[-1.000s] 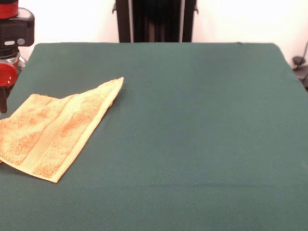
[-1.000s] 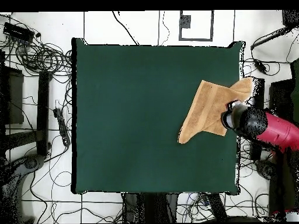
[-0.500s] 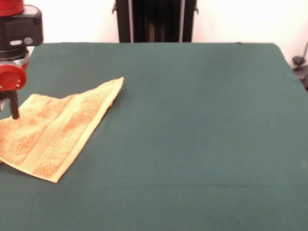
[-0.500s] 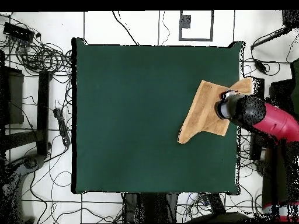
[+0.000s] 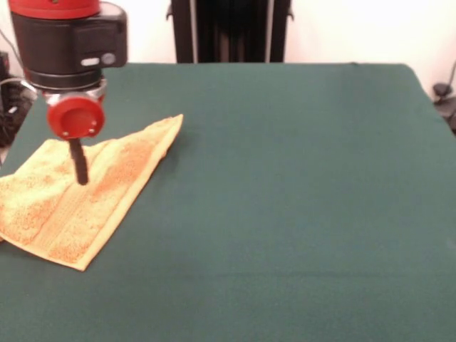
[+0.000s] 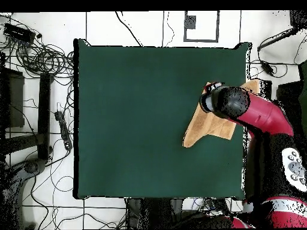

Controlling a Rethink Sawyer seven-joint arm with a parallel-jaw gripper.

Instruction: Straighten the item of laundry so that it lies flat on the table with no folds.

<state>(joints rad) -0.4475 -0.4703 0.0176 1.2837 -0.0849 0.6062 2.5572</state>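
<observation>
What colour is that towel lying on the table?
Golden orange, with a woven band near one edge; the towel shows best in the front view, on the dark green table.

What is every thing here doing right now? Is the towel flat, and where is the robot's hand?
towel: folded over, lying at the table's edge, not flat.
gripper: over the towel; open or shut, cannot tell.
table: covered in green cloth, holding the towel.

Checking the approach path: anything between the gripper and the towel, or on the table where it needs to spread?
Nothing visible. The gripper hangs directly over the folded orange towel, with no object between them. The green table around the towel is bare cloth; the towel lies at one side edge, part of it reaching past the edge in the overhead view.
</observation>
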